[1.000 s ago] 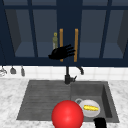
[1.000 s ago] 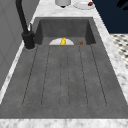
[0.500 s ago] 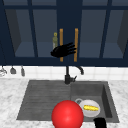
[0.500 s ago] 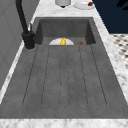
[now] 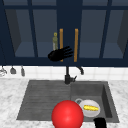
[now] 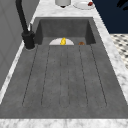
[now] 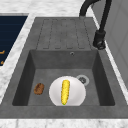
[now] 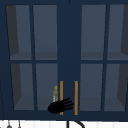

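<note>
The left hand (image 5: 60, 55) is hovering in front of the dark blue glass-fronted wall cabinet (image 8: 70, 40), fingers stretched out and released, lying across the left orange bar handle (image 5: 61, 37) without curling round it — both doors are sitting closed. The right hand (image 5: 100, 123) is showing at the front view's bottom edge; whether it is clenched I cannot tell. Inside the cabinet a pale green bottle (image 8: 55, 93) is standing. In the grey sink basin (image 7: 32, 67), a white plate (image 7: 75, 93) is holding a yellow corn cob (image 7: 65, 91) — a brown lump (image 7: 39, 88) is lying beside it.
</note>
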Motion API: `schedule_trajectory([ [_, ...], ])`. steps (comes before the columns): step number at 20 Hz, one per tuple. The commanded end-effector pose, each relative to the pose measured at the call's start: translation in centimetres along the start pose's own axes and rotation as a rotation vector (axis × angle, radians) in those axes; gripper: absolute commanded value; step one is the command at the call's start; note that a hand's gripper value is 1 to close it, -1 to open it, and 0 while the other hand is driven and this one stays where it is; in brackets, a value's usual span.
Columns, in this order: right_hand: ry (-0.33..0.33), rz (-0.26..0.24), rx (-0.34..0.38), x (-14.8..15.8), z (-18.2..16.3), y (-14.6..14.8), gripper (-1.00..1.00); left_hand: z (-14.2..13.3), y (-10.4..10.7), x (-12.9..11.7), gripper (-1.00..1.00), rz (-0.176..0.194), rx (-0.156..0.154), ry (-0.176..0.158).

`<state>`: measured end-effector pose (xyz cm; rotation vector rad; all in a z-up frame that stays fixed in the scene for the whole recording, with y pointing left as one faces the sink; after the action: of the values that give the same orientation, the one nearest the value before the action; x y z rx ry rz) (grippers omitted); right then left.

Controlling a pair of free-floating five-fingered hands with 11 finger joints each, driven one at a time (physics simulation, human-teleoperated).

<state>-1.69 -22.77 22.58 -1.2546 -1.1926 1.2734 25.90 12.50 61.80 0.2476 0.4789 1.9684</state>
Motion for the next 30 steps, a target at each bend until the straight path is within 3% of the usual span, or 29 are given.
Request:
schedule_trajectory([
  [1, 0.0, 0.0, 0.0, 0.0, 0.0, 0.0, 0.0, -0.7, -1.4, 2.0, -1.0, 0.03, 0.061, -0.057],
  [3, 0.0, 0.0, 0.0, 0.0, 0.0, 0.0, 0.0, -1.1, -1.8, 2.7, -1.0, 0.051, 0.062, -0.07],
  [4, 0.0, 0.0, 0.0, 0.0, 0.0, 0.0, 0.0, -0.7, -2.4, 1.6, -1.0, 0.08, 0.067, -0.073],
  [5, 0.0, 0.0, 0.0, 0.0, 0.0, 0.0, 0.0, -0.5, -2.9, 1.0, -1.0, 0.077, 0.054, -0.04],
  [7, 0.0, 0.0, 0.0, 0.0, 0.0, 0.0, 0.0, -0.4, -3.5, 0.4, -1.0, 0.076, 0.036, -0.027],
  [10, 0.0, 0.0, 0.0, 0.0, 0.0, 0.0, 0.0, -0.3, -3.6, -0.8, -1.0, 0.047, 0.006, -0.031],
  [14, 0.0, 0.0, 0.0, 0.0, 0.0, 0.0, 0.0, -0.4, -4.2, -1.4, -1.0, 0.038, 0.016, -0.058],
  [16, 0.0, 0.0, 0.0, 0.0, 0.0, 0.0, 0.0, -0.4, -5.0, -1.7, -1.0, 0.013, 0.013, -0.074],
  [20, 0.0, 0.0, 0.0, 0.0, 0.0, 0.0, 0.0, -0.3, -6.5, -2.1, -1.0, -0.05, -0.034, -0.074],
  [21, 0.0, 0.0, 0.0, 0.0, 0.0, 0.0, 0.0, -0.4, -6.6, -2.2, 1.0, -0.049, -0.033, -0.075],
  [22, 0.0, 0.0, 0.0, 0.0, 0.0, 0.0, 0.0, -0.4, -6.2, -2.0, 1.0, -0.024, -0.057, -0.085],
  [25, 0.0, 0.0, 0.0, 0.0, 0.0, 0.0, 0.0, -0.5, -5.7, -2.4, 1.0, -0.019, -0.023, -0.106],
  [26, 0.0, 0.0, 0.0, 0.0, 0.0, 0.0, 0.0, -0.4, -5.5, -2.5, 1.0, -0.032, -0.021, -0.122],
  [27, 0.0, 0.0, 0.0, 0.0, 0.0, 0.0, 0.0, -0.1, -5.3, -2.5, 1.0, -0.024, -0.028, -0.149],
  [30, 0.0, 0.0, 0.0, 0.0, 0.0, 0.0, 0.0, 0.8, -3.7, -2.5, 1.0, 0.053, -0.034, -0.28],
])
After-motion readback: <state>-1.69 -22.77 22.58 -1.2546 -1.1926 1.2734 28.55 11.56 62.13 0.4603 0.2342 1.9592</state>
